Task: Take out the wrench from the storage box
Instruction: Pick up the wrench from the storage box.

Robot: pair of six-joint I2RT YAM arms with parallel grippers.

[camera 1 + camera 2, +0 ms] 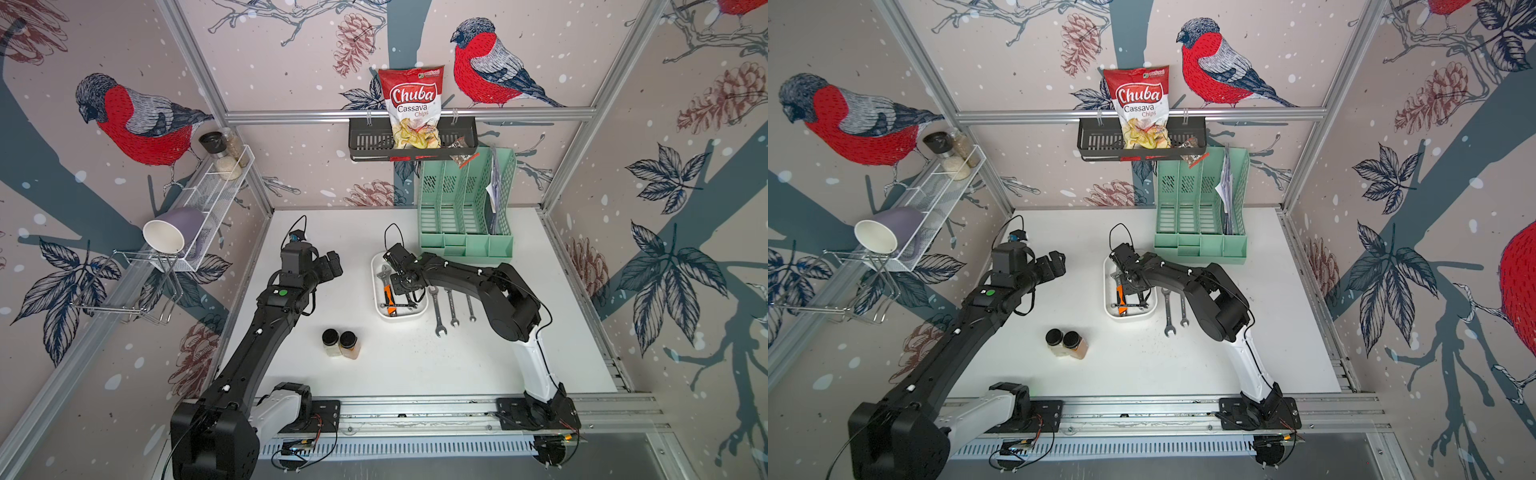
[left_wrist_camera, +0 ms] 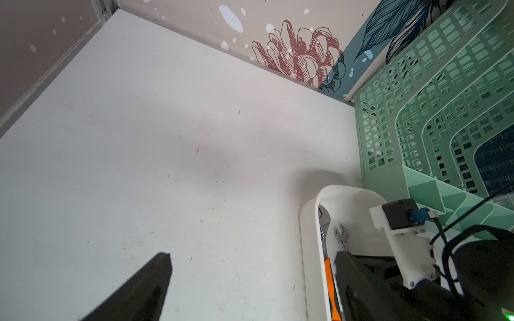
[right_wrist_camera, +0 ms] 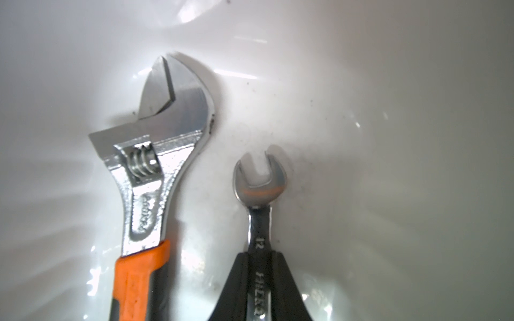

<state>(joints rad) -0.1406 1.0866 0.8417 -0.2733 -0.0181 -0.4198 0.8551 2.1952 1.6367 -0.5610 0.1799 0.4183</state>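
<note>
- In the right wrist view, the slim chrome open-end wrench (image 3: 260, 191) runs off the picture's edge between the black fingers (image 3: 233, 289) of the right gripper (image 3: 260, 280); its other end is unseen.
- The chrome adjustable wrench with orange-and-black handle (image 3: 155, 155) is cut off mid-handle.
- In both top views, the right arm's wrist covers the middle of the shallow white plastic storage box (image 1: 401, 317) (image 1: 1129, 316), hiding the grip.
- The print on the small packet (image 1: 460, 151) at the black perforated basket (image 1: 365, 141) is too small to read.
</note>
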